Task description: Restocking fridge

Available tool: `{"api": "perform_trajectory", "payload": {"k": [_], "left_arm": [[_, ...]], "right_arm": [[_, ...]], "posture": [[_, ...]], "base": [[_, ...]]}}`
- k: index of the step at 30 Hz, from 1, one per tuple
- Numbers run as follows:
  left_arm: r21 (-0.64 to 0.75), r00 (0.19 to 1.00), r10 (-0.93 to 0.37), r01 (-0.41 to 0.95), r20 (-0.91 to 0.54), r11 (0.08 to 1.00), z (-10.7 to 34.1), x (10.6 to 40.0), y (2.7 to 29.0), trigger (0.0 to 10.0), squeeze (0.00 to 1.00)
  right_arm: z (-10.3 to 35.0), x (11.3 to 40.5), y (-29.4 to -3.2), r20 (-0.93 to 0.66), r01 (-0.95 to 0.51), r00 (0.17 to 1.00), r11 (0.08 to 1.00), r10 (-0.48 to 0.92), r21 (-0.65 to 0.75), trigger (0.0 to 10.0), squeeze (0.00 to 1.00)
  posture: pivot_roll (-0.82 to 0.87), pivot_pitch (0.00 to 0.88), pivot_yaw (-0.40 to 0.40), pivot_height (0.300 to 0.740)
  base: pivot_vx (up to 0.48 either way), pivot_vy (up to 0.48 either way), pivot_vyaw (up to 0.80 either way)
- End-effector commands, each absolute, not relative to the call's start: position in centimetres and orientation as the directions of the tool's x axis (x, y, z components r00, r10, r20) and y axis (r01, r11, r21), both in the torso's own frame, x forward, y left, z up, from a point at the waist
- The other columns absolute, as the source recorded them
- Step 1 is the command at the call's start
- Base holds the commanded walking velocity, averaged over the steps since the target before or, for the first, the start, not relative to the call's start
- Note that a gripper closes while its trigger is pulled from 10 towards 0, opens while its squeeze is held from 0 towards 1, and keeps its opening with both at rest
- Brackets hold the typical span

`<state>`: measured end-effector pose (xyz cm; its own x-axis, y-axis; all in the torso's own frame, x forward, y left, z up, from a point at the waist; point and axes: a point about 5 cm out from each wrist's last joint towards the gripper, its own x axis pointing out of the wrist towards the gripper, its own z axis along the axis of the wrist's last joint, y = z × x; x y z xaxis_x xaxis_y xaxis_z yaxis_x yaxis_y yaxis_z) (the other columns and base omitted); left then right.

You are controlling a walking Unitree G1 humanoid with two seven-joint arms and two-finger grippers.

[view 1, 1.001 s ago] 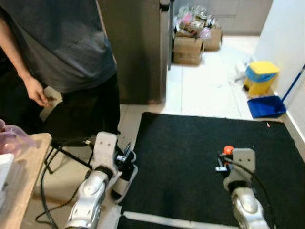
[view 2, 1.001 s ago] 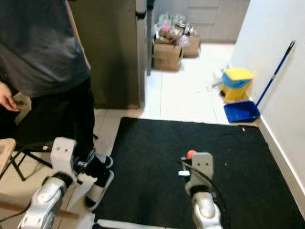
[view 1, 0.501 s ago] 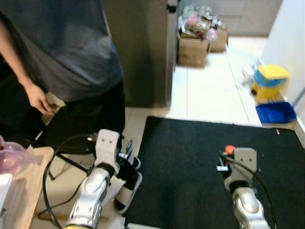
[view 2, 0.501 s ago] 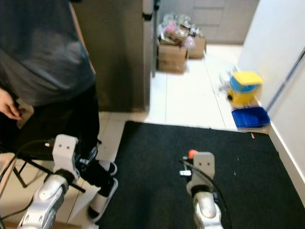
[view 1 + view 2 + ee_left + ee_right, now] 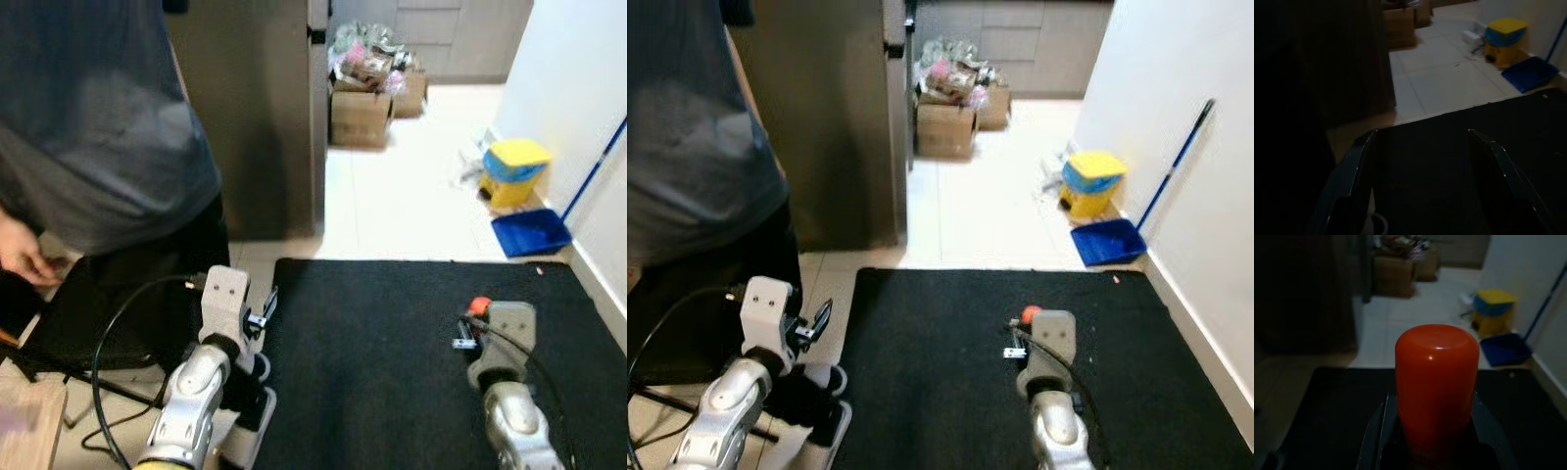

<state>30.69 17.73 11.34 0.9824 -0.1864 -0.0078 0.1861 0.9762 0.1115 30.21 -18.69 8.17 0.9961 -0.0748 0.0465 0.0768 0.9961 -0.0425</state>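
Large black floor mat (image 5: 392,333) covers the near floor; pale tiled floor (image 5: 411,196) beyond it. Two brown cardboard boxes (image 5: 361,116) w/ crumpled packets on top sit at the back, next to each other. Yellow-and-blue plastic bin (image 5: 513,168) by the white wall, blue dustpan (image 5: 531,232) just beside it. Person in grey T-shirt (image 5: 88,127) stands at left, black trousers.

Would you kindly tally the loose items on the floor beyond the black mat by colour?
Brown cardboard boxes: 2
Yellow bin with blue band: 1
Blue dustpan: 1
White item beside the bin: 1
Total: at least 5
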Motion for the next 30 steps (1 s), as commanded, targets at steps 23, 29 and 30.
{"api": "perform_trajectory", "payload": {"k": [23, 29, 30], "left_arm": [[0.102, 0.981, -0.191, 0.193, -0.024, 0.976, 10.86, 30.65, 17.54, 10.0, 0.0], [0.102, 0.981, -0.193, 0.194, -0.023, 0.976, 10.88, 30.67, 17.51, 10.0, 0.0], [0.102, 0.981, -0.193, 0.195, -0.022, 0.976, 10.88, 30.67, 17.51, 10.0, 0.0]], "right_arm": [[7.54, 29.92, -18.54, 0.022, 0.072, 0.997, 0.997, -0.071, -0.038, 10.0, 0.0], [7.51, 29.92, -18.55, 0.02, 0.074, 0.997, 0.997, -0.073, -0.037, 10.0, 0.0], [7.5, 29.91, -18.54, 0.02, 0.074, 0.997, 0.997, -0.074, -0.036, 10.0, 0.0]], "posture": [[-0.07, 0.121, 0.042, 0.74], [-0.07, 0.123, 0.042, 0.74], [-0.07, 0.124, 0.043, 0.74]], "base": [[0.281, 0.0, -0.46], [0.279, 0.0, -0.43], [0.285, 0.0, -0.43]]}}
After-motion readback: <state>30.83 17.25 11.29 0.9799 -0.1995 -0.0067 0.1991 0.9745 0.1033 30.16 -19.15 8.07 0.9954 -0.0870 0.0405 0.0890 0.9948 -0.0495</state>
